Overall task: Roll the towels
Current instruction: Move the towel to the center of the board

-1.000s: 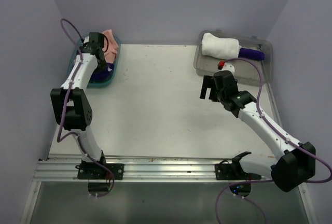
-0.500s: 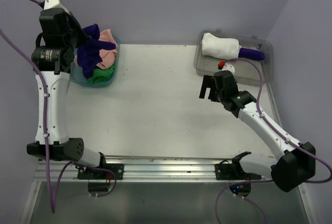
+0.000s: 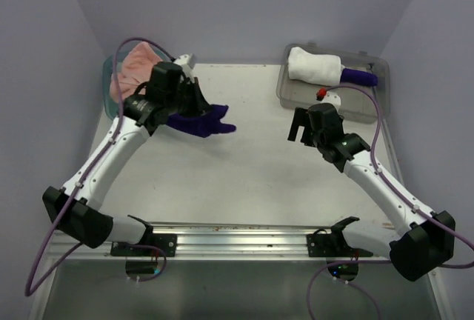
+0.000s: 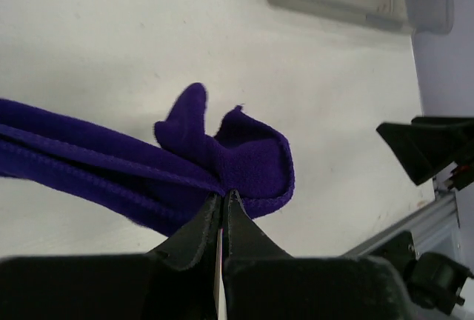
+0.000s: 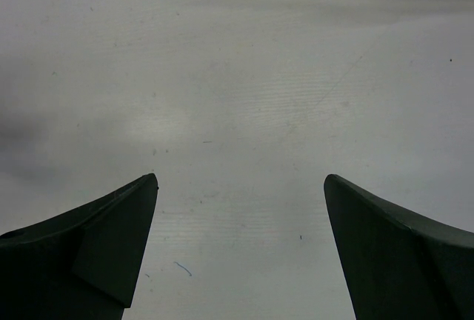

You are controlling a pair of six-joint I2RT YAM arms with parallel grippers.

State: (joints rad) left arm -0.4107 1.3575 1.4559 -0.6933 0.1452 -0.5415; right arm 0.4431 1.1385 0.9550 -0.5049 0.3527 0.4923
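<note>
Where the left gripper (image 4: 224, 195) comes to its tips, the two black fingers are pressed together on a fold of the dark purple towel (image 4: 222, 153), pinching it over the left half of the table (image 3: 244, 164).

Item 1. Dark purple towel: bunched in long folds, trailing from the pinch toward the table's middle. Whether its loose end touches the table cannot be told.

Item 2. Right gripper (image 5: 241, 179): fingers spread wide, nothing between them, held over the right half of the table and pointed down at bare surface.

Item 3. Table: white, matt, with small dark specks and faint scuffs in both wrist views. Soft shadow lies under the held cloth.

Item 4. Teal tub (image 3: 105, 75): at the table's far left corner, behind the left arm, with the salmon pink towel (image 3: 133, 68) heaped in it and rising above the rim.

Item 5. Clear grey tray (image 3: 292, 92): at the table's far right corner. The white towel (image 3: 315, 66), rolled, lies along its far side. A purple roll (image 3: 361, 77) lies end to end with it, touching.

Item 6. Metal rail (image 3: 237, 235): runs along the table's near edge and carries both arm bases.

Item 7. Room: plain pale lilac walls close the table on its left, far and right sides.
</note>
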